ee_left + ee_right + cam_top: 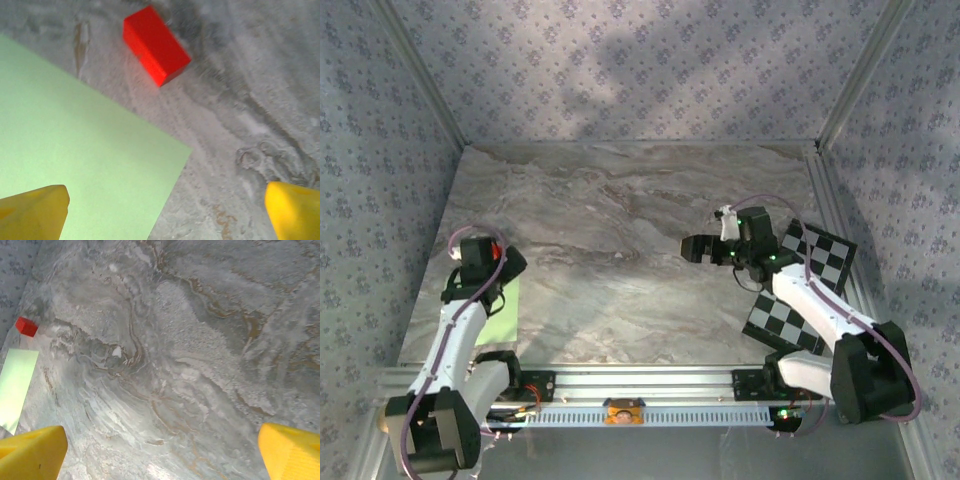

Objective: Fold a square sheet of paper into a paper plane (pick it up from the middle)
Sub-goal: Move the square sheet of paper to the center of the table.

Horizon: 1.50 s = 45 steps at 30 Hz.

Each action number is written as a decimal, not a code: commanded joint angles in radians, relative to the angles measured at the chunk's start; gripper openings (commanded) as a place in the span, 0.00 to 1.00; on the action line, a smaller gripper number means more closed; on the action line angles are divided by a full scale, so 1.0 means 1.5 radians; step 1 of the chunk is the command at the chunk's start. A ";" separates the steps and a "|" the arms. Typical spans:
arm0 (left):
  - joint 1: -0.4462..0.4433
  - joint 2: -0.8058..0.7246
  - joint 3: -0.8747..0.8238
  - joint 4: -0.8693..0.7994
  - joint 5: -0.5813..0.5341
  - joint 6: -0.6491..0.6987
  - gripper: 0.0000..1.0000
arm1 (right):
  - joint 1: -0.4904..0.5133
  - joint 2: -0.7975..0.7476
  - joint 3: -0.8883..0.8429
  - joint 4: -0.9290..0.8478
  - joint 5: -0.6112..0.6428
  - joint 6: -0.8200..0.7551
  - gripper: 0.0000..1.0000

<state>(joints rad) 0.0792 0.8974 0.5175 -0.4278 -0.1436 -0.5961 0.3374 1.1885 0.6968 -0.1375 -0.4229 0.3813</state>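
Jaws spread wide, the left gripper (166, 205) hangs near a red rectangular block (156, 44), the thin light green square sheet of paper (75, 150) flat beside it. The right gripper (162, 445) gapes well apart from that block.

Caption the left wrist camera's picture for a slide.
Open left gripper hovers over a corner of the square sheet of paper, flat on the marble table near a red block.

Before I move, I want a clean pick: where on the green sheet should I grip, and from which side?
Probably its middle, from straight above: the sheet lies flat on the table, offering no raised edge, so open jaws must pinch up a ridge. The left gripper hangs near its corner.
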 commanded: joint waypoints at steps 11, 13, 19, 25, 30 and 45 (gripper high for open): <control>0.005 0.112 -0.046 0.035 0.094 -0.061 1.00 | 0.079 0.053 0.047 -0.014 0.074 0.025 1.00; 0.004 0.120 -0.052 0.049 0.119 -0.069 1.00 | 0.081 0.056 0.047 -0.015 0.078 0.024 1.00; 0.003 0.141 -0.070 0.076 0.180 -0.089 1.00 | 0.082 0.055 0.046 -0.019 0.095 0.023 1.00; -0.050 0.170 -0.065 0.080 0.207 -0.111 1.00 | 0.082 0.054 0.044 -0.019 0.112 0.022 1.00; -0.158 0.212 -0.057 0.112 0.197 -0.174 1.00 | 0.081 0.049 0.045 -0.025 0.130 0.025 1.00; -0.450 0.392 0.123 0.180 0.078 -0.301 1.00 | 0.057 -0.028 0.030 -0.059 0.182 0.038 1.00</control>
<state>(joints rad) -0.5591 1.4578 0.6666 -0.0849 0.0025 -1.0157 0.4355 1.1744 0.7376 -0.1822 -0.1665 0.4267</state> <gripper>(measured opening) 0.996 0.995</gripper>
